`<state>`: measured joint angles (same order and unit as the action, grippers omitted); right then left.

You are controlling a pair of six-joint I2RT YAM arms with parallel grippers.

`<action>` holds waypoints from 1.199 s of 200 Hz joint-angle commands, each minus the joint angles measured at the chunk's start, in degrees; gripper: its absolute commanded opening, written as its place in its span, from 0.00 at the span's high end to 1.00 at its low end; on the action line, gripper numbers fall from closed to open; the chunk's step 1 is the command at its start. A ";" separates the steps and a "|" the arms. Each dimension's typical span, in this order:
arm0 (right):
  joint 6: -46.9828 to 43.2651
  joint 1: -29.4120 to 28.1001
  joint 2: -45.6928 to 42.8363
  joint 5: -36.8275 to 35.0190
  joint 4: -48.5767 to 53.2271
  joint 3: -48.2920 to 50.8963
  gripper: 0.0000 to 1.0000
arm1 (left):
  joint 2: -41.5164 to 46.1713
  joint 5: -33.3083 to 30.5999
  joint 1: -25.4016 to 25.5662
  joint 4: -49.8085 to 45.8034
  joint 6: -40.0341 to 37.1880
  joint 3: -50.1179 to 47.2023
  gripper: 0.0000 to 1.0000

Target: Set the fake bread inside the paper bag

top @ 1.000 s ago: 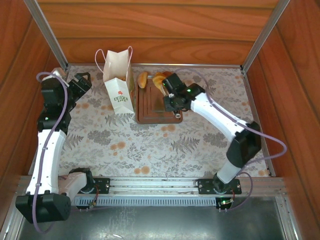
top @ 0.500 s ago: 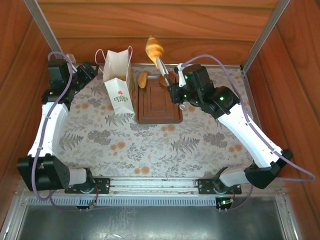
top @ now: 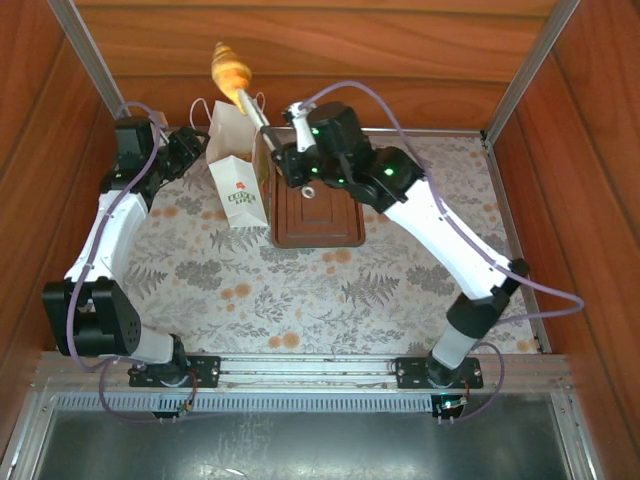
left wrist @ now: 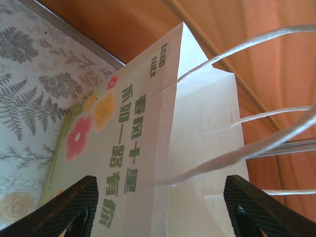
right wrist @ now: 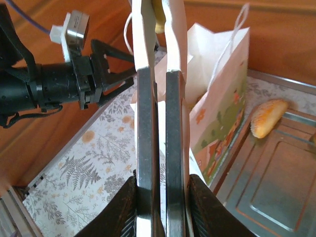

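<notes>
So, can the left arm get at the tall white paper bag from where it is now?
Probably yes. The left gripper sits open right at the tall white paper bag, its black fingers either side of the bag's upper corner, and nothing stands between them.

A golden-yellow croissant (top: 229, 70) hangs in the air at the upper left of the top view, just above the white paper bag (top: 238, 170), which stands upright and open, handles up. An oval golden roll (right wrist: 268, 117) lies right of the bag in the right wrist view.
</notes>
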<state>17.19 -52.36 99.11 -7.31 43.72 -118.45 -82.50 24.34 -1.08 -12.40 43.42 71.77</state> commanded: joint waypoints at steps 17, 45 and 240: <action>0.33 -0.89 6.89 -0.50 3.80 -6.92 0.79 | -2.32 1.13 0.58 5.30 2.49 -0.72 0.38; 0.40 -0.84 11.04 -2.15 6.78 -10.54 0.79 | -2.68 -0.01 0.60 6.45 3.49 -1.64 0.48; -1.16 -0.84 16.47 -6.41 12.19 -13.03 0.57 | -2.49 -0.89 0.62 9.16 5.10 -3.51 0.60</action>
<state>16.40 -52.90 116.42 -12.45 56.77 -130.04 -84.97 23.86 -1.02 -4.21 48.47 68.49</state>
